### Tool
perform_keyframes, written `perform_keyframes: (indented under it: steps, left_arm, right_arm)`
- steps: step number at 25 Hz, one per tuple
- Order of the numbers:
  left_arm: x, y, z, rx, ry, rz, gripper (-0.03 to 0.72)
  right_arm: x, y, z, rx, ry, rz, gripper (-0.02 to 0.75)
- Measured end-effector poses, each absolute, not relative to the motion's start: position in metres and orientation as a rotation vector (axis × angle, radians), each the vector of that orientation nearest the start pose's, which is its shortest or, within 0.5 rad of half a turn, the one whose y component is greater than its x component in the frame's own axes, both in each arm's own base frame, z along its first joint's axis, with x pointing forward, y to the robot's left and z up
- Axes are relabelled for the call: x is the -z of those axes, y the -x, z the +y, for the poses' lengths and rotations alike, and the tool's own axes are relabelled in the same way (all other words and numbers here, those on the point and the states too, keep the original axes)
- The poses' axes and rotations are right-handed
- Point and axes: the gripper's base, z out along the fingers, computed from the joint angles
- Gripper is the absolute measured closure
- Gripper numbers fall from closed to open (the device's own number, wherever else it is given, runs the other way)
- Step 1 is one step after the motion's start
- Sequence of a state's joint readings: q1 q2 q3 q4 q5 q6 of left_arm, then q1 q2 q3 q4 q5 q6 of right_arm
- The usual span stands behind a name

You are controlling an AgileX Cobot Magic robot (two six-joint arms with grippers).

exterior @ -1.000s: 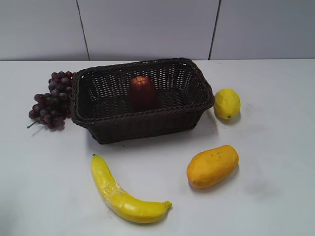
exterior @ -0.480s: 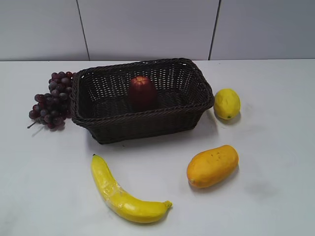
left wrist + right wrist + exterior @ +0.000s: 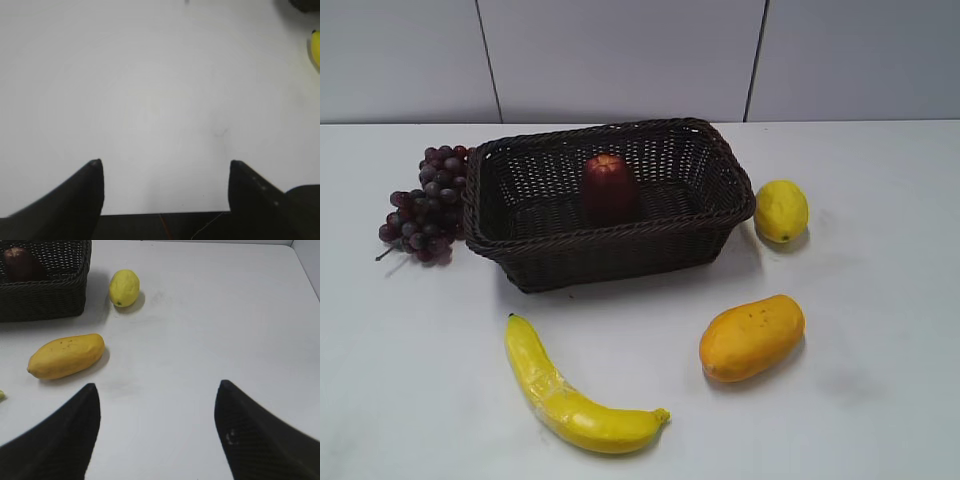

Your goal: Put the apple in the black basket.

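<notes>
Jaws apart; glossy maroon apple [image 3: 609,189]

Apple's [image 3: 609,187] base behind the black basket's [image 3: 610,255] front wall; banana [image 3: 315,47] edge-cropped.

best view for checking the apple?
Exterior view: the apple shows almost whole, standing inside the black basket. Right wrist view catches only part of it at the top left corner, behind the rim. Left wrist view shows none of it.

Nothing has shifted across the last second: no object in the exterior view sits anywhere other than where it sat before, and no arm has entered that view.
</notes>
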State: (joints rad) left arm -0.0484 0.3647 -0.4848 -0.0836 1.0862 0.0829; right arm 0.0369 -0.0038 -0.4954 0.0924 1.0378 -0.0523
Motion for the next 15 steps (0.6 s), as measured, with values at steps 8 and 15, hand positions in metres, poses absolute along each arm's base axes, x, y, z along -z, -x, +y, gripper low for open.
perform_keyframes:
  steps: [8, 15]
  left_arm:
    - [-0.269, -0.027, -0.008, 0.090, -0.144, 2.292, 0.111]
    - [-0.271, -0.003, -0.007, 0.086, -0.142, 2.133, 0.111]
  right_arm:
    - [-0.278, 0.004, 0.007, -0.100, 0.093, 2.018, 0.201]
    - [-0.278, 0.004, 0.007, -0.100, 0.093, 2.018, 0.201]
